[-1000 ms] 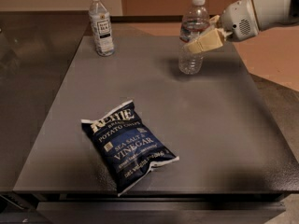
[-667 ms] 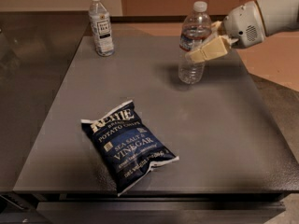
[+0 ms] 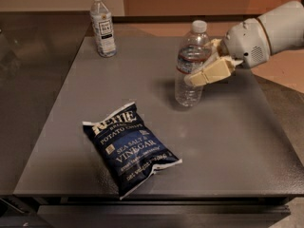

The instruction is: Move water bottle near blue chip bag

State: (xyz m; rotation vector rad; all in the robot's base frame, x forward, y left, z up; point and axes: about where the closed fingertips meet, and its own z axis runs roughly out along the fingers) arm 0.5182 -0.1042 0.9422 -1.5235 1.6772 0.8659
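The water bottle [image 3: 191, 63] is clear ribbed plastic with a white cap and a dark band with a red stripe. It stands or hangs upright just right of the table's middle, held by my gripper [image 3: 202, 65], which reaches in from the right and is shut on its middle. One cream fingertip [image 3: 209, 73] shows in front of the bottle. The blue chip bag [image 3: 128, 147] lies flat near the table's front edge, down and left of the bottle, about a bottle's height away.
A second bottle with a large white label [image 3: 102, 24] stands at the table's back left corner. The grey table [image 3: 242, 141] has its front edge close to the bag. My white arm [image 3: 270, 32] spans the right side.
My gripper has carried the water bottle forward and left, from the back right of the table toward the middle, closer to the chip bag. The bag and the other bottle have not moved.
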